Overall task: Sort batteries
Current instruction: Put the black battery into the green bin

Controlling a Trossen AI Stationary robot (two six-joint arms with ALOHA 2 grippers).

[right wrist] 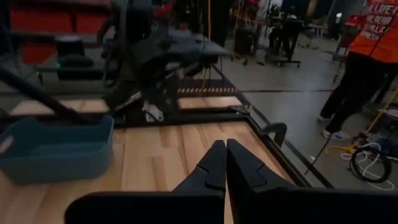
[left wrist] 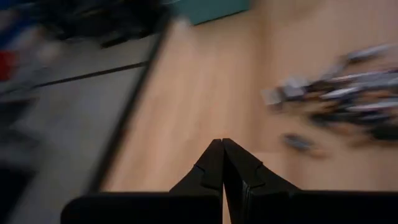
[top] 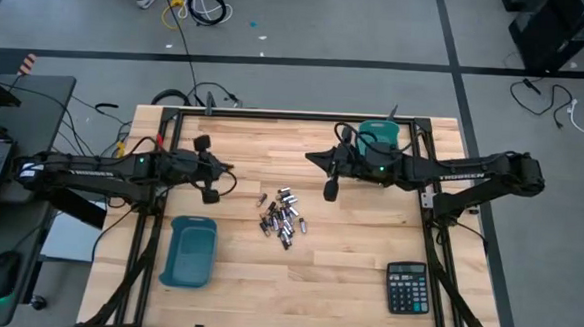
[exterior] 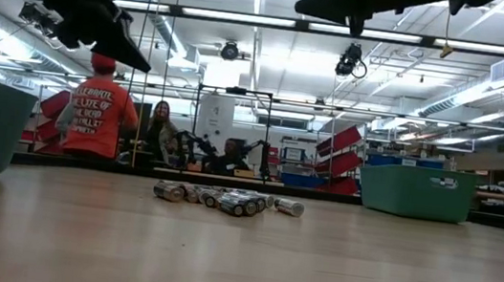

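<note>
Pale wood of the table (top: pixel 346 287) carries all the batteries (top: pixel 281 219) in 1 loose heap at its middle, none yet in a bin. I judge that the step in hand is the first pick: an arm must spread its fingers, come down over a cell at the edge of the heap, and take only 1.

The left gripper (top: pixel 227 167) hangs high, left of the heap, clenched and empty, behind the near bin (top: pixel 189 250). The right gripper (top: pixel 312 157) is raised behind the heap, clenched on nothing too, just beside the far bin (top: pixel 380 136).
</note>
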